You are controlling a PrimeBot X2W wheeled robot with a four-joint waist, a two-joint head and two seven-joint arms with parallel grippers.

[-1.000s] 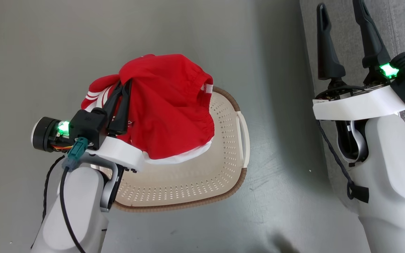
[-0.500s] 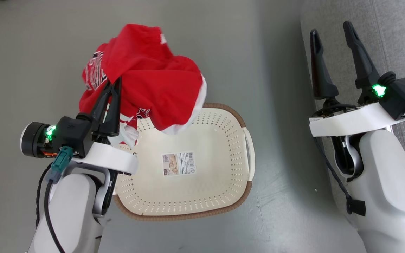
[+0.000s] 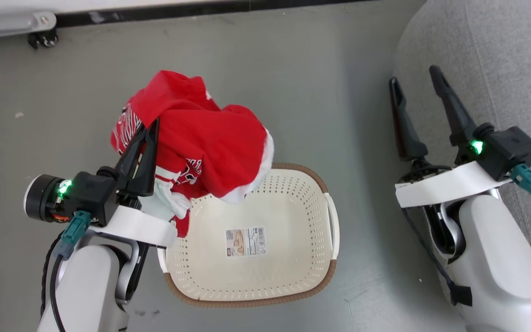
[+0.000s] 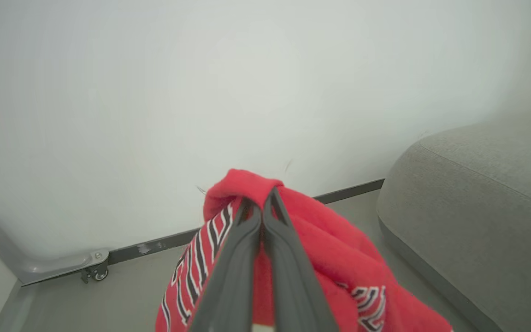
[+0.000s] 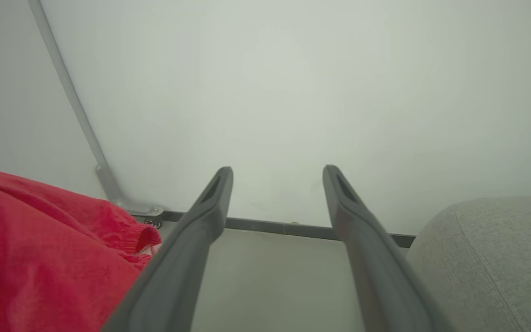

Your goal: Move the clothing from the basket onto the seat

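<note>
The left gripper (image 3: 154, 124) is clamped tight on a fold of the clothing (image 3: 210, 138), a red bundle hanging over the far-left corner of the basket (image 3: 247, 302). The right gripper (image 3: 413, 76) is spread wide and holds nothing, poised at the edge of the seat (image 3: 500, 69). To do this well, carry the bundle high and rightward so its hem clears the rim, and release only over the cushion. The head view shows the basket's bare bottom with 1 label (image 3: 245, 241). The left wrist view shows the pinch on the topmost fold.
</note>
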